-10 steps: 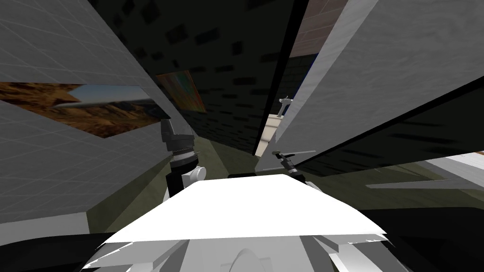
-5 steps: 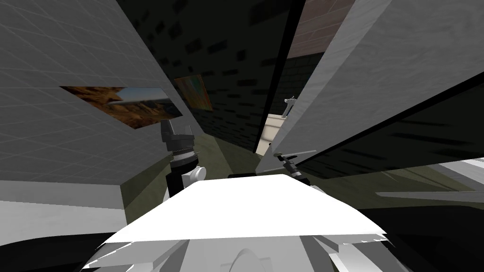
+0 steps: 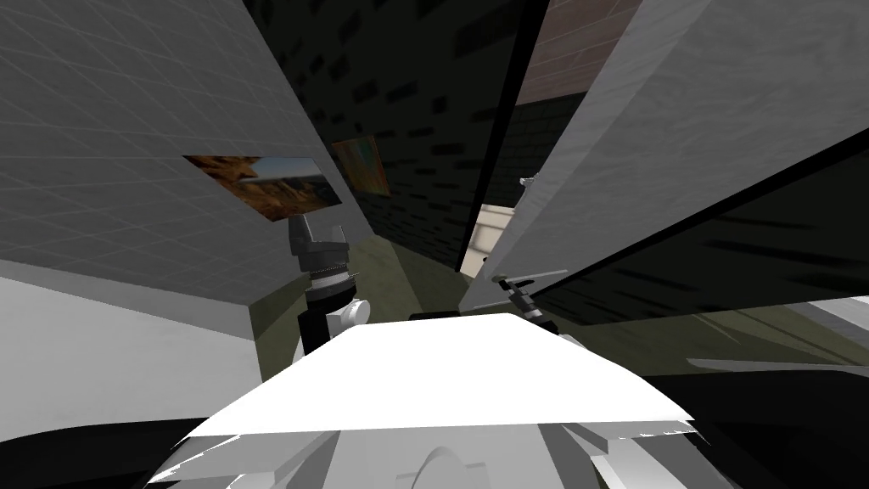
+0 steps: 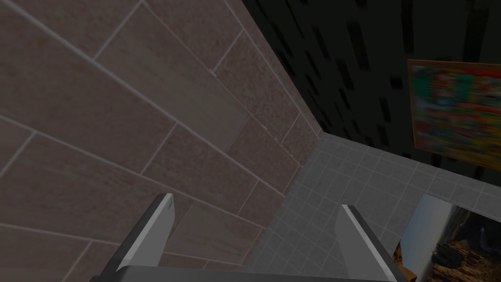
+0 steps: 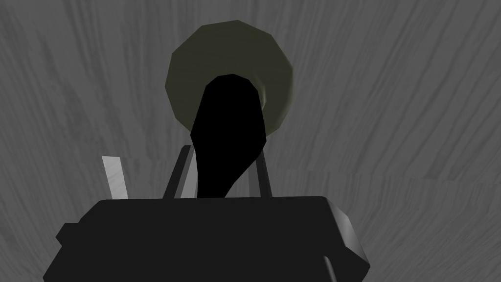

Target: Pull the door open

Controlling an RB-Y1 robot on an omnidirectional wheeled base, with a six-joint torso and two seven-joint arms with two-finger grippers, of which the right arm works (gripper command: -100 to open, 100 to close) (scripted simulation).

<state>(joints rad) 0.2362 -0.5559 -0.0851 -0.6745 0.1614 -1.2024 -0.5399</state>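
The door point(image 3: 679, 127) is a grey slab slanting across the right of the head view, standing ajar. Its handle point(image 3: 535, 274) sticks out near the door's lower edge, with my right gripper point(image 3: 509, 287) on it. In the right wrist view the black lever handle point(image 5: 227, 127) comes out of a round olive plate point(image 5: 230, 49) on the grey door point(image 5: 391, 98). It runs down between the fingers of my right gripper point(image 5: 222, 154), which is shut on it. My left gripper point(image 3: 316, 227) is raised beside the left wall. It stands open with nothing in it point(image 4: 257, 215).
A grey tiled wall point(image 3: 127, 127) runs close along my left and carries a landscape picture point(image 3: 271, 182). A colourful picture point(image 3: 365, 165) hangs on the dark wall ahead. Olive floor point(image 3: 399, 272) leads to the gap at the door's edge, where a cream basin point(image 3: 492, 229) shows.
The whole head view has shifted: the left wall and its pictures slid right, so I have moved. The door hides more of the basin. My right gripper stays on the handle.
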